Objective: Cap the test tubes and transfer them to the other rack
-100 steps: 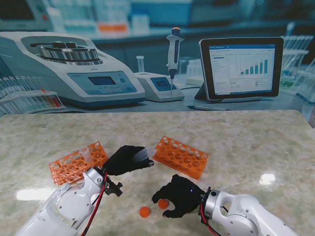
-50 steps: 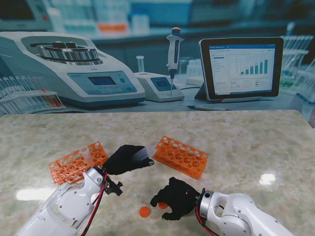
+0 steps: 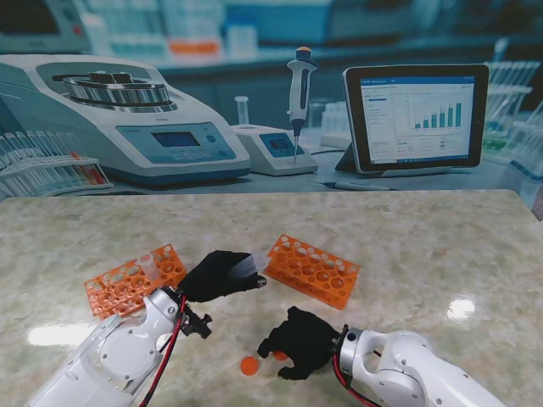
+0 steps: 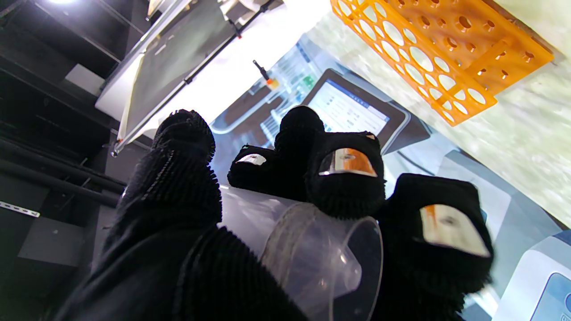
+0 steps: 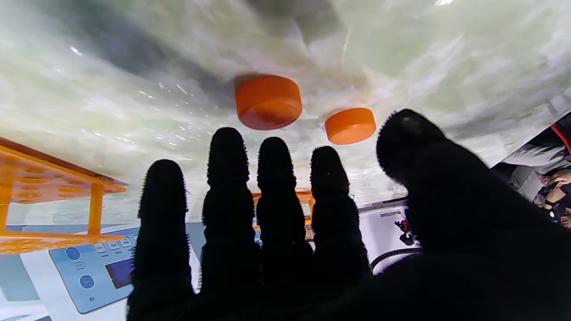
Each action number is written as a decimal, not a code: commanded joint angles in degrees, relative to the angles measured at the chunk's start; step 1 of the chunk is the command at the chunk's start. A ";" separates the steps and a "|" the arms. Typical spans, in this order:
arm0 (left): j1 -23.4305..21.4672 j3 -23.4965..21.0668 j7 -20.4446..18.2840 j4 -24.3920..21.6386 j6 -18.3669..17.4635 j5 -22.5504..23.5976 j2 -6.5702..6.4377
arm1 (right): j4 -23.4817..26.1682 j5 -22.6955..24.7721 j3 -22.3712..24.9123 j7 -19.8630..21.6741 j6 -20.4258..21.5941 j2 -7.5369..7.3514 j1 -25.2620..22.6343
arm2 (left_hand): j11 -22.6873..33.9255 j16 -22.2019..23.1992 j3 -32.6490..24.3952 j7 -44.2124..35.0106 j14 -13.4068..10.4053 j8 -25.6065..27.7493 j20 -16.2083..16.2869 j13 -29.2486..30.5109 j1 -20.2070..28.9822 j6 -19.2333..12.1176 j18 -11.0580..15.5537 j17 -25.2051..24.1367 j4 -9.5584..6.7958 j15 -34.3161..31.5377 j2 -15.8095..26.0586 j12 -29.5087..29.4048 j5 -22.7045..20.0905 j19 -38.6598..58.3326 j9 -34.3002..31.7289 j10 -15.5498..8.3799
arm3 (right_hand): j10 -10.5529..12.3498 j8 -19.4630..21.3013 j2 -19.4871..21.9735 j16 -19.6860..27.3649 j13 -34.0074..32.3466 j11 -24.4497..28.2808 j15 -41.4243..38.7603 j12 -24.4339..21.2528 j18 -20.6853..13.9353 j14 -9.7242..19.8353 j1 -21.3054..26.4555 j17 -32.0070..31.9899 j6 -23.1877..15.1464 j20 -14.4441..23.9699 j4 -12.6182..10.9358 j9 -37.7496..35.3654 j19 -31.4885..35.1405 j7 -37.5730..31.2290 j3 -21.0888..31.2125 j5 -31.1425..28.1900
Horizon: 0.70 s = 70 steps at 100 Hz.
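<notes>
- Clear plastic test tube (image 4: 312,254): held in the black-gloved left hand (image 3: 222,273), lying roughly level, its open mouth facing the wrist camera. Thumb on one side and fingers (image 4: 345,178) on the other wrap round it. In the stand view the tube's pale end (image 3: 244,266) shows at the hand's 3 o'clock edge.
- Two round orange caps: one (image 3: 249,365) lies flat on the table at about 9 o'clock of the black-gloved right hand (image 3: 299,342), just beside its fingertips; the second (image 3: 279,355) is partly hidden under that hand. In the right wrist view both caps (image 5: 268,101) (image 5: 350,125) rest on the table beyond the fingertips, not touched.
- Right hand: holding nothing, fingers straight and slightly spread, thumb apart.
- Orange perforated plastic rack (image 3: 312,270): at 3 o'clock of the left hand, close by.
- Second orange rack (image 3: 134,280): at 9 o'clock of the left hand, with one clear tube (image 3: 148,265) standing in it.
- Pale green marbled table (image 3: 424,246): bears all the above.
</notes>
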<state>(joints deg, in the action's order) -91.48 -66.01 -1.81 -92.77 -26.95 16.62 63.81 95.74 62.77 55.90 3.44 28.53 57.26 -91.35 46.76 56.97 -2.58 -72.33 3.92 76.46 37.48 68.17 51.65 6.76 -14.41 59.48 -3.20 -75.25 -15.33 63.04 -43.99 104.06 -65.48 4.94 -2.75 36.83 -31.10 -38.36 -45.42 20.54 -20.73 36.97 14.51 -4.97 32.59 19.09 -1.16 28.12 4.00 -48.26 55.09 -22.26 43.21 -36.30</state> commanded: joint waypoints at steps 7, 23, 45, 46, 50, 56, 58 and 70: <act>0.02 0.10 -0.24 0.03 0.26 -0.10 -0.05 | -0.93 0.90 -1.48 -0.28 0.39 -0.10 0.71 | 1.66 0.40 -3.22 -6.01 -3.09 3.79 -1.47 3.43 1.35 0.52 -0.35 2.02 -1.08 -1.44 4.30 -0.52 -1.35 6.77 -3.08 -5.49 | -0.36 0.54 -2.87 -1.48 -0.26 1.04 -2.42 1.06 -1.22 0.77 -1.17 0.13 -0.47 1.37 1.38 1.08 2.21 -0.41 1.36 -1.07; -0.05 -0.02 -0.50 -0.06 0.26 -0.17 -0.12 | -1.77 1.72 -2.55 -1.28 -0.33 -0.16 1.39 | 1.69 0.45 -3.14 -5.99 -3.07 3.80 -1.63 3.38 1.34 0.51 -0.54 1.99 -1.05 -1.38 4.39 -0.49 -1.29 6.53 -2.99 -5.47 | -0.51 0.78 -2.98 -1.84 0.01 1.18 -2.60 1.39 -1.97 0.82 -1.27 0.82 -0.57 2.34 1.41 1.31 3.57 -0.58 1.40 -0.97; 0.00 -0.06 -0.47 -0.03 0.31 -0.08 -0.11 | -1.58 3.67 -2.29 -2.36 -0.86 -0.28 1.25 | 1.73 0.51 -3.10 -6.01 -3.00 3.82 -1.79 3.32 1.39 0.43 -0.73 1.99 -1.06 -1.31 4.42 -0.46 -1.31 6.45 -2.96 -5.45 | -0.48 0.95 -3.04 -2.38 0.29 1.21 -3.12 1.59 -2.40 0.78 -1.46 0.58 -0.63 3.59 1.42 1.52 4.62 -0.66 1.56 -1.03; 0.00 -0.06 -0.47 -0.03 0.31 -0.07 -0.11 | -1.57 3.73 -2.25 -2.42 -0.88 -0.28 1.22 | 1.73 0.51 -3.10 -6.00 -3.00 3.82 -1.79 3.32 1.42 0.43 -0.74 2.00 -1.07 -1.31 4.38 -0.46 -1.30 6.45 -2.96 -5.45 | -0.46 0.95 -3.02 -2.42 0.22 1.19 -3.18 1.58 -2.40 0.81 -1.47 0.58 -0.64 3.62 1.42 1.57 4.62 -0.65 1.57 -1.01; 0.00 -0.07 -0.46 -0.04 0.33 -0.05 -0.11 | -1.46 4.02 -2.05 -2.65 -0.95 -0.28 1.09 | 1.73 0.52 -3.09 -6.00 -2.99 3.82 -1.81 3.30 1.42 0.45 -0.75 2.00 -1.07 -1.30 4.37 -0.46 -1.30 6.45 -2.96 -5.45 | -0.44 0.96 -3.09 -2.56 0.18 1.20 -3.37 1.60 -2.37 0.72 -1.42 0.61 -0.70 3.76 1.42 1.54 4.68 -0.64 1.60 -1.00; 0.00 -0.08 -0.42 -0.04 0.34 -0.01 -0.11 | -1.21 4.50 -1.68 -2.90 -1.10 -0.29 0.85 | 1.73 0.53 -3.06 -5.98 -2.95 3.82 -1.84 3.26 1.40 0.45 -0.78 1.99 -1.07 -1.27 4.41 -0.46 -1.27 6.46 -2.96 -5.45 | -0.48 0.99 -2.99 -2.78 0.21 1.21 -3.66 1.63 -2.41 0.69 -1.42 0.58 -0.67 3.98 1.42 1.58 4.73 -0.62 1.61 -0.98; 0.00 -0.09 -0.42 -0.04 0.34 0.00 -0.11 | -1.14 4.64 -1.56 -2.98 -1.16 -0.29 0.77 | 1.73 0.53 -3.06 -5.98 -2.95 3.82 -1.85 3.26 1.41 0.45 -0.78 1.99 -1.07 -1.26 4.40 -0.46 -1.27 6.46 -2.96 -5.45 | -0.44 1.00 -2.94 -2.84 0.22 1.22 -3.74 1.64 -2.41 0.75 -1.44 0.54 -0.62 4.04 1.43 1.58 4.71 -0.63 1.59 -1.01; 0.02 -0.10 -0.55 -0.05 0.37 -0.03 -0.14 | -0.04 5.31 -0.46 -2.98 -1.50 -0.27 -0.20 | 1.70 0.55 -3.05 -5.98 -2.88 3.82 -1.89 3.17 1.44 0.47 -0.80 1.99 -1.09 -1.20 4.39 -0.46 -1.27 6.47 -2.86 -5.49 | -0.41 0.96 -2.37 -3.07 0.34 1.04 -4.01 1.57 -2.58 0.99 -1.67 0.55 -0.56 4.38 1.42 1.87 4.80 -0.43 1.43 -0.70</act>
<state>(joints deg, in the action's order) -91.38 -66.06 -2.03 -92.70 -26.86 16.65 63.77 94.63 67.71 55.01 0.27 27.60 57.10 -90.54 46.76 56.97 -2.59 -72.33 3.92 76.46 37.41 68.16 51.65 6.73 -14.70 59.48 -3.20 -75.25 -15.33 63.03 -43.99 104.06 -65.48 4.92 -2.74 37.01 -31.67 -40.45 -45.42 21.19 -22.02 38.03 13.20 -4.81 32.50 19.75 -1.35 31.16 4.12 -47.64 57.94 -22.26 43.21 -36.35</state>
